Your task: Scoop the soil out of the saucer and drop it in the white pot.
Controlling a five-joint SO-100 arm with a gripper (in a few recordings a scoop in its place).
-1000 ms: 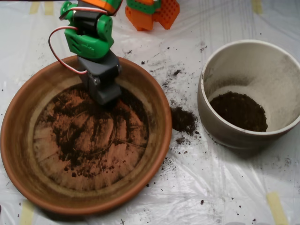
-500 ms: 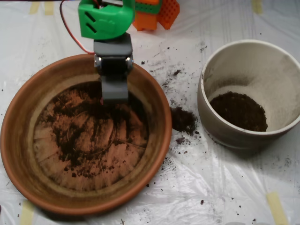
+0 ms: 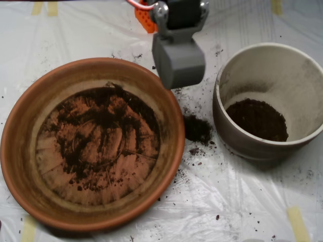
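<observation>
Soil in saucer, tool between saucer and white pot

No readable text, label, brand, number or sign anywhere: none on wide orange-brown terracotta saucer, off-white ceramic pot, grey clamshell scoop or plastic-covered tabletop.

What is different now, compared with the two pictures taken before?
The scoop rose out of the saucer and swung right; it now hangs between the saucer's rim and the white pot. Whether it carries soil cannot be seen. The soil in the saucer, the soil in the pot and the spilled clump look unchanged.
</observation>
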